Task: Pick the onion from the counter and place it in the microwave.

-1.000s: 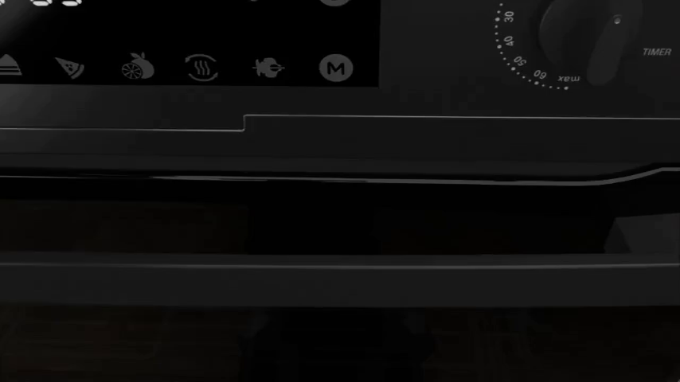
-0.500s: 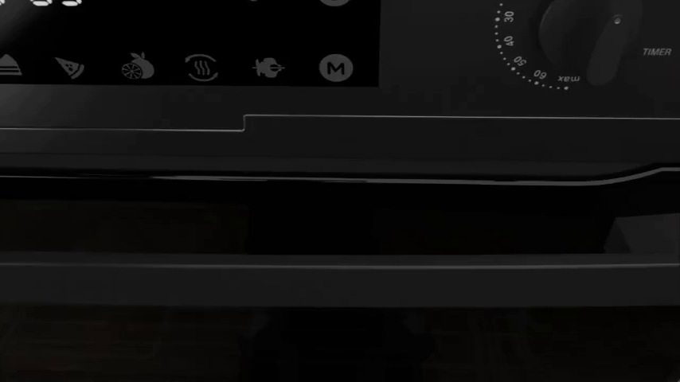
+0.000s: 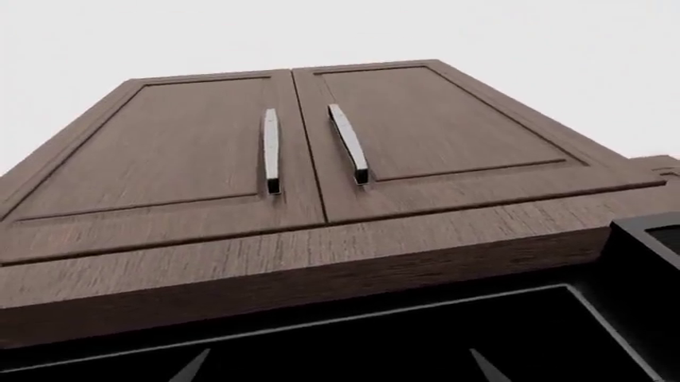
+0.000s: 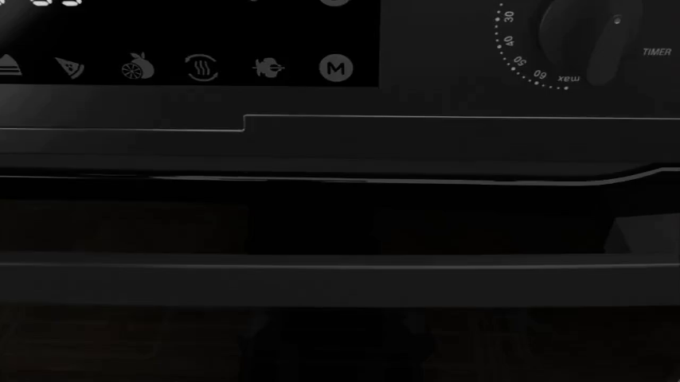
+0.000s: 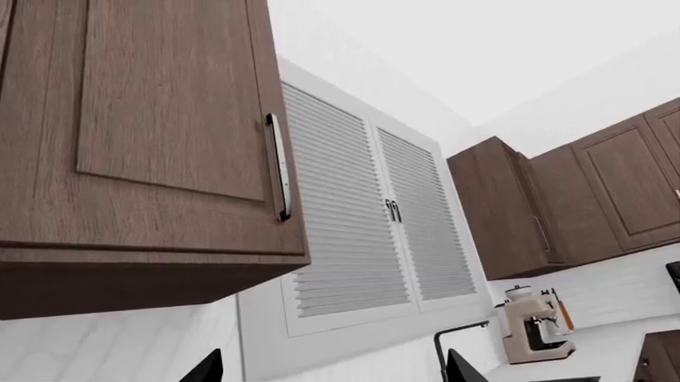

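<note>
The head view is pretty much filled by the microwave (image 4: 340, 199) front, icons at upper left, timer dial (image 4: 590, 36) at upper right. No onion is seen. Each hand's opening can't be told.

The microwave (image 4: 340, 159) front is all glossy black, smooth like glass or shiny plastic, with crisp white printed icons and a matt-looking black dial (image 4: 590, 36). Cabinet doors (image 3: 308, 143) are brown wood with visible grain, pretty matt, and their bar handles (image 3: 348, 143) are polished shiny metal. The louvred shutters (image 5: 361, 215) look painted matt white.
</note>
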`<state>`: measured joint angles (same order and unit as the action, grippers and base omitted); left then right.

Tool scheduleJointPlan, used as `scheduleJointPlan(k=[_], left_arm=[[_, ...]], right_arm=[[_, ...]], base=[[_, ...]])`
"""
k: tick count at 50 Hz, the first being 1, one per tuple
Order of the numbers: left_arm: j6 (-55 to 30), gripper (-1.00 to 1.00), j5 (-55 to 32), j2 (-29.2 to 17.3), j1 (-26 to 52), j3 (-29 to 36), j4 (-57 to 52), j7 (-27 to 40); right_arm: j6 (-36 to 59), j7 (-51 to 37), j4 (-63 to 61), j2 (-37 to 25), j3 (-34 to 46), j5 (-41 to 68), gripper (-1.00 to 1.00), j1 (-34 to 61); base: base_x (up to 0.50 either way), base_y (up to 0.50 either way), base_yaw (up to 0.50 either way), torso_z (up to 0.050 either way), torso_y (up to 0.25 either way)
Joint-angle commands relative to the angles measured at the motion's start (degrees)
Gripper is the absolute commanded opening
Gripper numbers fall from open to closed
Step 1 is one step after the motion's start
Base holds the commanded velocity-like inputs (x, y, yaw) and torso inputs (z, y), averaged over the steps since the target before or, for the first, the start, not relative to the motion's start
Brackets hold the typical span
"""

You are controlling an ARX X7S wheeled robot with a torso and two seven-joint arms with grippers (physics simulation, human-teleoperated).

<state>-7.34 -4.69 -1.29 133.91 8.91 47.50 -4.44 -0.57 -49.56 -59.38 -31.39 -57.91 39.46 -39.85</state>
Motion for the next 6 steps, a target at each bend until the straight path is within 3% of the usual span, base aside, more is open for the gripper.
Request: scheduleJointPlan(k=[1,6], left_arm=[[1.8,1.0,0.5,1.3,1.1,-1.4,-0.6,-0.9],[1.6,1.0,0.4,1.3,1.1,-1.4,-2.7,-1.1]], right_arm=[[0.0,1.5,0.8,1.0,-1.4,-0.9,1.0,0.6],[0.1,1.3,0.6,0.8,-1.7,-0.7,1.0,0.5]], base=[[0.0,0.0,0.0,0.0,0.0],[0.0,0.0,0.0,0.0,0.0]])
